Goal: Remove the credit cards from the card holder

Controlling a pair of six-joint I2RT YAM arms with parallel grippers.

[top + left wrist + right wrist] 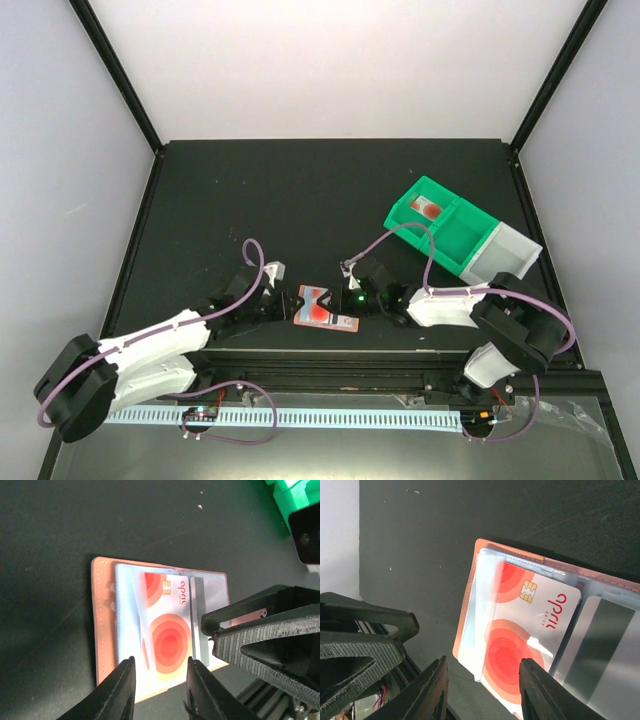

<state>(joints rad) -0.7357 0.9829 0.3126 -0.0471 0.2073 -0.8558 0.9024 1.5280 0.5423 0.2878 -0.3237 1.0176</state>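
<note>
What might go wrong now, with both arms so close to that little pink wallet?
The orange-patterned card is tucked in a clear sleeve; the jaws may pinch the sleeve too and drag the whole card holder along.
The left jaws and right jaws crowd the holder from opposite sides, so they might bump.
The holder lies near the front edge of the table and could get pushed off.

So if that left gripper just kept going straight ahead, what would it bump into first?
Probably the white card with orange circles, lying in the open pink card holder; its height above it is unclear.
</note>
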